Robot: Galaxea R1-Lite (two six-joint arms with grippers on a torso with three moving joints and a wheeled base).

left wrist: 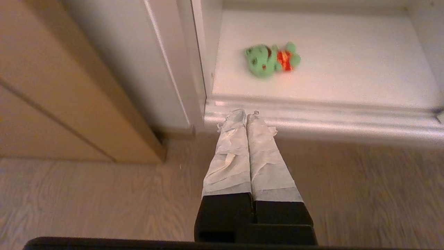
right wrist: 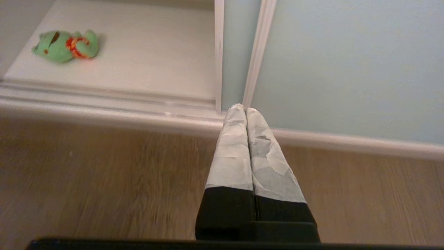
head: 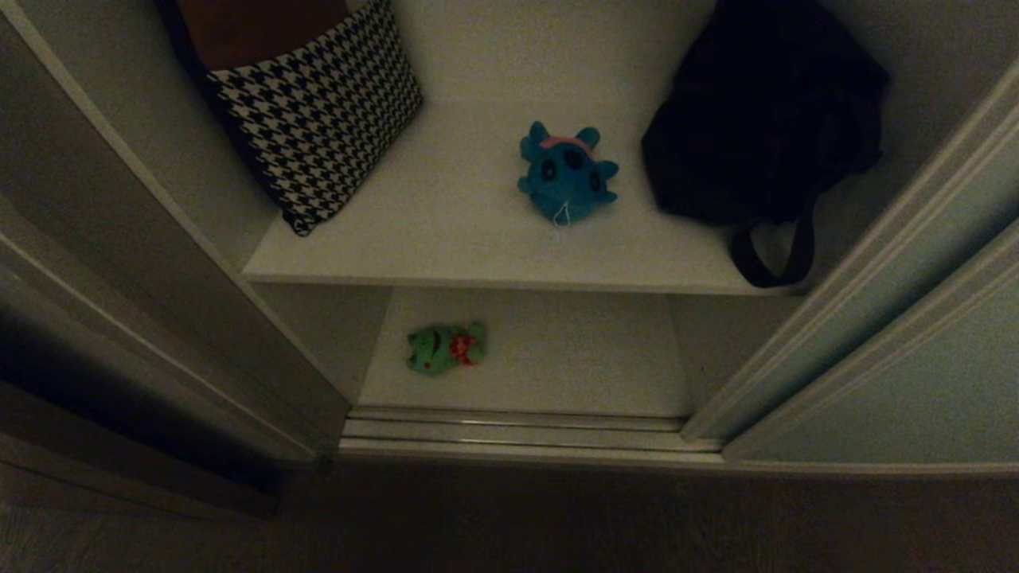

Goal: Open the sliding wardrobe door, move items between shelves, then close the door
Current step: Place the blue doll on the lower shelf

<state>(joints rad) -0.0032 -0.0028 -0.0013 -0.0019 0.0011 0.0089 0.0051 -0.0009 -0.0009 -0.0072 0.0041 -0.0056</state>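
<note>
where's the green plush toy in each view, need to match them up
Head view: green plush toy lies on the lower shelf, low and left of centre, below the upper shelf's front edge.
Left wrist view: upper middle, beyond the shut left gripper.
Right wrist view: top left corner, far from the shut right gripper.
Shared landmark: the metal door track along the lower shelf's front.

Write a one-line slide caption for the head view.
Open wardrobe: blue plush toy on upper shelf, green plush toy on lower shelf.
</note>
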